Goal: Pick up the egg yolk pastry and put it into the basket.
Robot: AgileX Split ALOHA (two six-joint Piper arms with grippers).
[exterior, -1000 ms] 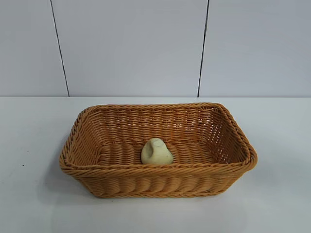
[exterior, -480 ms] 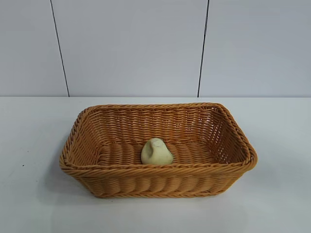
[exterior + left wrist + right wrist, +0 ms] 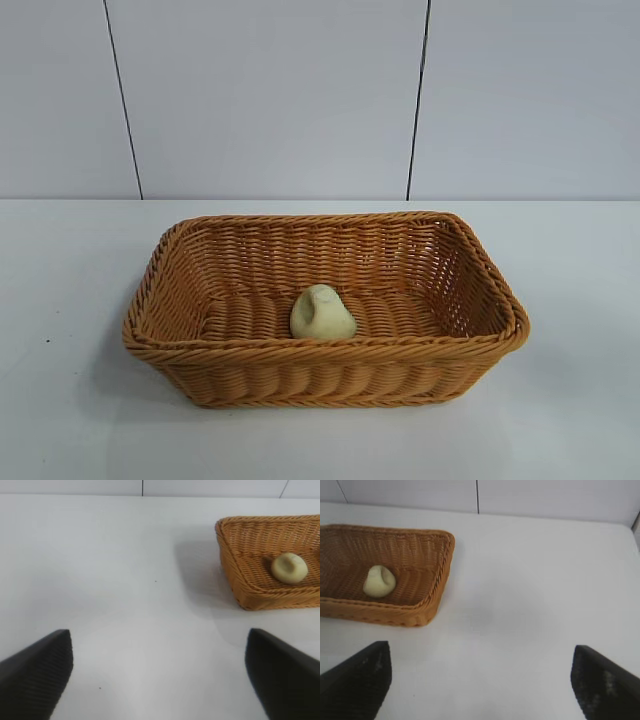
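Note:
The pale yellow egg yolk pastry [image 3: 322, 313] lies inside the orange-tan wicker basket [image 3: 325, 375], near its front wall and tilted on its side. It also shows in the left wrist view [image 3: 289, 568] and the right wrist view [image 3: 379, 581], inside the basket [image 3: 250, 587] [image 3: 427, 607]. Neither arm shows in the exterior view. My left gripper [image 3: 160, 652] is open and empty over bare table, well away from the basket. My right gripper [image 3: 481, 665] is open and empty over bare table on the basket's other side.
The basket stands in the middle of a white table [image 3: 70, 400]. A white panelled wall [image 3: 270, 100] rises behind it. White tabletop lies on both sides of the basket and in front of it.

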